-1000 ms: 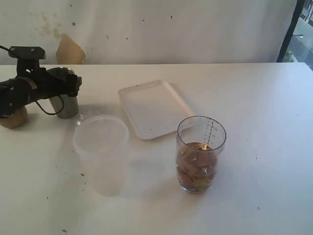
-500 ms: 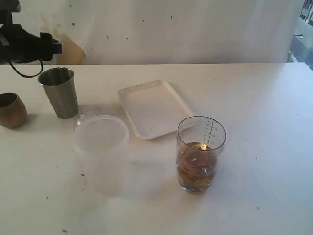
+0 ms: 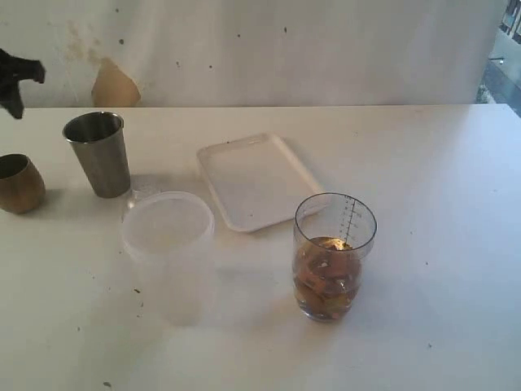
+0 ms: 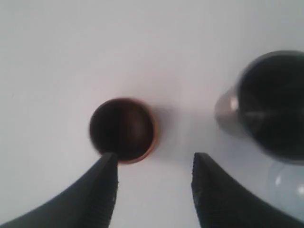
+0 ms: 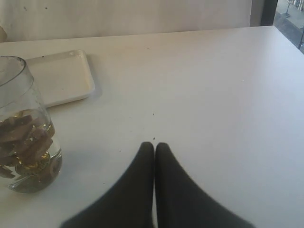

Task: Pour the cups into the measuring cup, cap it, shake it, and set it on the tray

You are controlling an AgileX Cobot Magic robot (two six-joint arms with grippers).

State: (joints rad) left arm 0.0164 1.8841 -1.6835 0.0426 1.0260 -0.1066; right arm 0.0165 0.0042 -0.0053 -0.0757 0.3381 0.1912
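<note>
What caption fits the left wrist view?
Open left gripper hovering near the upright wooden cup, with the steel tumbler standing beside it.

This is looking like a bare robot test room, not a home: a plain white table [image 3: 456, 163] is standing against a stained, scuffed white wall [image 3: 326, 49] with a tan patch [image 3: 114, 84] showing, a black gripper [image 4: 154, 164] is hanging over it, and daylight is coming past a dark window frame [image 3: 482, 49].

Stained whitish wall [image 3: 285, 49], brown patch [image 3: 114, 85], white table [image 3: 440, 163], window [image 3: 503, 49] at right edge
</note>
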